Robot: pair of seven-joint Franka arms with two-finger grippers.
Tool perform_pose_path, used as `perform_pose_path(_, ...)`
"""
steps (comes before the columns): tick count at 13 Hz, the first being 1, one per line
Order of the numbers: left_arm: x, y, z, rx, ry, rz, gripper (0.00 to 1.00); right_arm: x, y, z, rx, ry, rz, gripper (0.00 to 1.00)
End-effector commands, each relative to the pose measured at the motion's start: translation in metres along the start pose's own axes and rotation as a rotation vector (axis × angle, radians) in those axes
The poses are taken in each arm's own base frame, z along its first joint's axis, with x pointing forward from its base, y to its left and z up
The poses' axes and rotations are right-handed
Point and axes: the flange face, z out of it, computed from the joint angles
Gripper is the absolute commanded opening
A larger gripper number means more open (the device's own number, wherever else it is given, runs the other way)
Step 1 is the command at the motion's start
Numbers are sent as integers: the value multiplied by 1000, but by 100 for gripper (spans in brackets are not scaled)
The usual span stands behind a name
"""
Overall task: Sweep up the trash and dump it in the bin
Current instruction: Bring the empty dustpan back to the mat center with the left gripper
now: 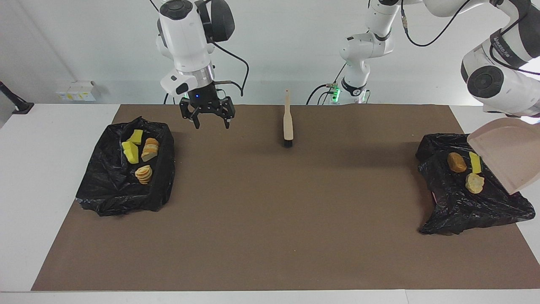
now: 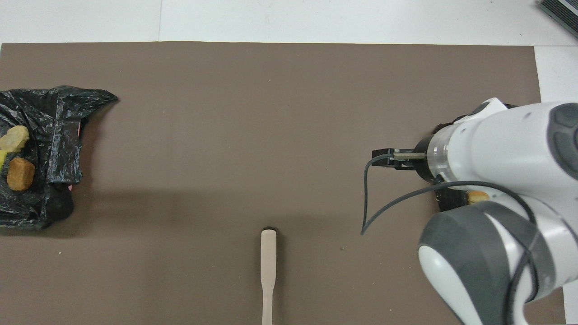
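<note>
My left arm [image 1: 498,80] holds the beige dustpan [image 1: 506,154] steeply tilted over the black-lined bin [image 1: 472,211] at its end of the table; the gripper itself is hidden at the view's edge. Three trash pieces lie in that bin: an orange-brown lump [image 1: 457,162], a yellow sponge chunk [image 1: 475,162] and a tan lump [image 1: 475,183]. My right gripper [image 1: 212,124] hangs open and holds nothing, over the mat beside the other bin [image 1: 126,194], which holds yellow chunks [image 1: 130,153] and bread lumps [image 1: 149,150]. In the overhead view the right gripper [image 2: 380,159] shows edge-on.
A wooden brush [image 1: 288,124] lies on the brown mat [image 1: 270,219] close to the robots, bristles pointing away from them; overhead it is the brush [image 2: 268,266]. The right arm covers most of its bin in the overhead view.
</note>
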Motion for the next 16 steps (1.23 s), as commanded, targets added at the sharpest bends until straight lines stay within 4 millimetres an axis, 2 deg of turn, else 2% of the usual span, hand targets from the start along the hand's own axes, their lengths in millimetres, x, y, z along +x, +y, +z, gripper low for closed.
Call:
perform_pose_path(1, 10, 8, -36, -21, 14, -6, 0, 39, 21, -20, -61, -48, 5, 100)
perform_pose_path(3, 15, 11, -46, -42, 28, -36, 0, 46, 36, -30, -98, -47, 19, 100)
perform_pose_path(5, 26, 15, -57, -69, 83, -57, 0, 47, 49, -31, -104, -59, 41, 100)
perform_pose_path(9, 58, 31, -83, -177, 313, -144, 0, 49, 67, -35, -117, -64, 75, 100)
perform_pose_path(12, 80, 43, -111, -270, 458, -248, 0, 54, 94, -40, -117, -58, 121, 100)
perform_pose_path(16, 110, 60, -168, -410, 604, -448, 0, 50, 105, -44, -108, -61, 146, 100)
